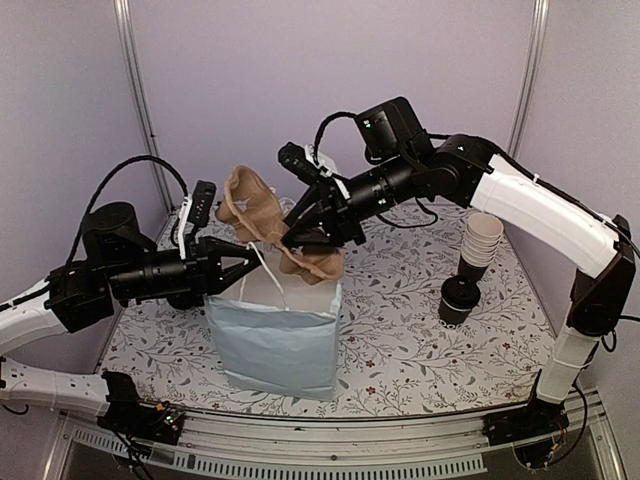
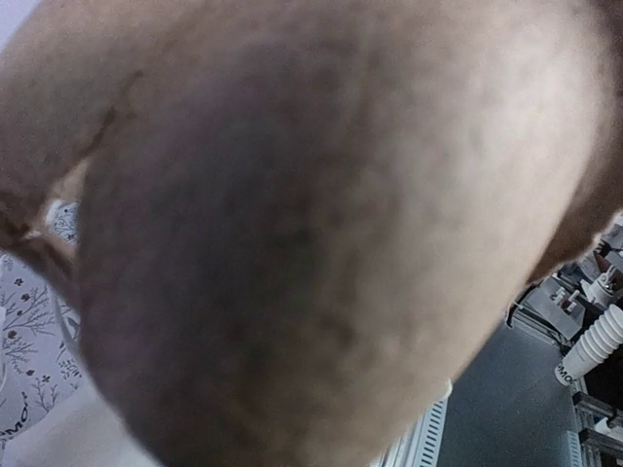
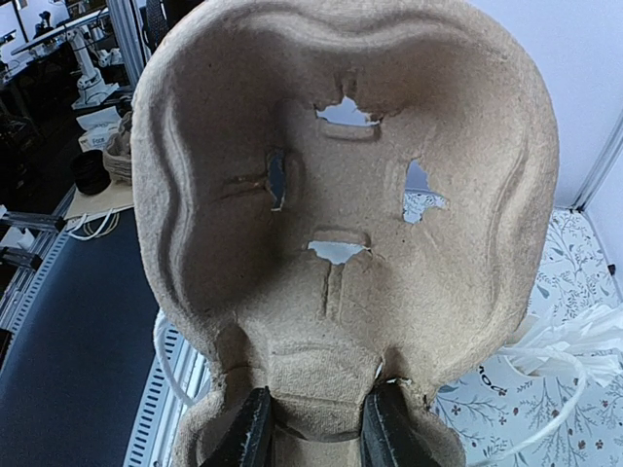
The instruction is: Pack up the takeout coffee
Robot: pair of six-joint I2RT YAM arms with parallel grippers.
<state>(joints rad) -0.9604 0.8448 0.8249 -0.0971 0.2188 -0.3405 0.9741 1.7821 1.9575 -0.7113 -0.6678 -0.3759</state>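
The right pincer (image 1: 298,238) is clamped on the central ridge of the brown pulp carrier (image 1: 250,205), holding it tilted over the mouth of the pale blue bag (image 1: 275,340); left pincer (image 1: 245,262) clenched at the bag's rim beside its white handle (image 1: 268,275); black cup (image 1: 458,300) on the surface (image 1: 400,350), well to the right.
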